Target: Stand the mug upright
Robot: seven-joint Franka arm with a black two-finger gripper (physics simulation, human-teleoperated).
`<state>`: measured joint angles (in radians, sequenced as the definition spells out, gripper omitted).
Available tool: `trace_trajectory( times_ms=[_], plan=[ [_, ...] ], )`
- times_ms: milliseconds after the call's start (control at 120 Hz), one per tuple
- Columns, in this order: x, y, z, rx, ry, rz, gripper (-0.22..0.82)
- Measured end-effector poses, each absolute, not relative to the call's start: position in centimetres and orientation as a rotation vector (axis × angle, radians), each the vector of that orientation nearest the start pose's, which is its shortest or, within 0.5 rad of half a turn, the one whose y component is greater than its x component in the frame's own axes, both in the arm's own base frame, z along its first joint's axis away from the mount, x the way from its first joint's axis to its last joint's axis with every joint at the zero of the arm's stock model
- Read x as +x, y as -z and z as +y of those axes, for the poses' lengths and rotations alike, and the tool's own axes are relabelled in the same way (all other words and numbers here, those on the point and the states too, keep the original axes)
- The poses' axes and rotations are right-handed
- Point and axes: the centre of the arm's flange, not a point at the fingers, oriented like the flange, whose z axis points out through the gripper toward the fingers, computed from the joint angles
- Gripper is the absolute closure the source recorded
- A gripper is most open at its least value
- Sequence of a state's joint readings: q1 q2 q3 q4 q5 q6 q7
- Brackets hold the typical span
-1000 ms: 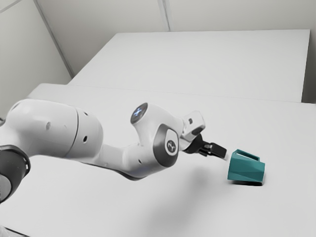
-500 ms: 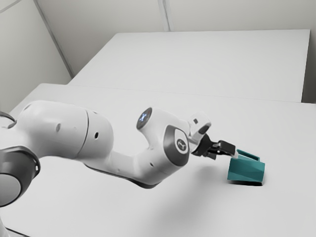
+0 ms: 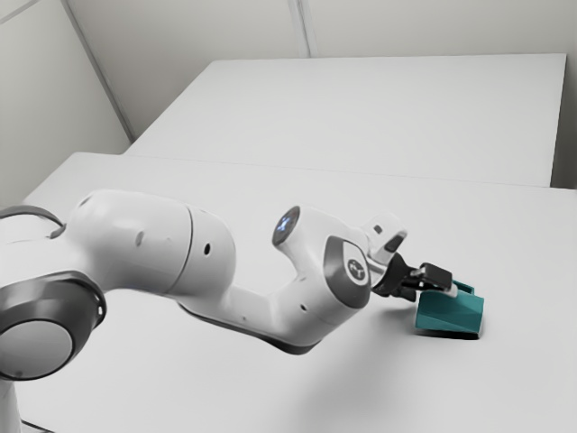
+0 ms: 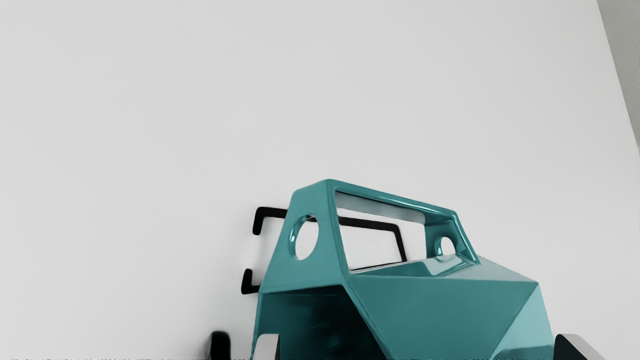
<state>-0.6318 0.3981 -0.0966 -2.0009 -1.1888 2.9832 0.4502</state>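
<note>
Grasping comes first: my jaws stand open about the tipped mug point(image 4: 440, 310); I should close, then turn it upright.

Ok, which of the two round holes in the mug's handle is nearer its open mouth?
The hole through the panel beside the mouth; the second hole pierces the opposite end of the handle.

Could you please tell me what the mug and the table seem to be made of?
The mug looks like glazed ceramic, though glossy plastic is possible: its smooth teal facets carry bright highlights along the edges of the handle. The table could be matte laminate or painted board, as its pale grey surface looks even, without grain or sharp reflections.
</note>
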Motion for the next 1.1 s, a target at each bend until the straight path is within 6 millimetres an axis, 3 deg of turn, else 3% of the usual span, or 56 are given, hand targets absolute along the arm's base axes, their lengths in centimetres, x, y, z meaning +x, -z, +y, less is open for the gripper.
trace_trajectory(
  times_ms=[200, 358, 492, 717, 917, 1100],
  plan=[
    [50.1, -29.2, -37.1, 2.493, -0.499, -0.026, 0.04],
    [49.8, -29.3, -37.8, 2.489, -0.497, -0.039, 0.21],
    [50.2, -30.4, -38.4, 2.475, -0.534, -0.061, 0.35],
    [51.3, -32.8, -39.2, 2.458, -0.621, -0.142, 0.47],
    [51.6, -33.2, -39.6, 2.457, -0.646, -0.178, 0.67],
    [52.1, -33.8, -39.8, 2.457, -0.685, -0.214, 0.74]
  ],
)
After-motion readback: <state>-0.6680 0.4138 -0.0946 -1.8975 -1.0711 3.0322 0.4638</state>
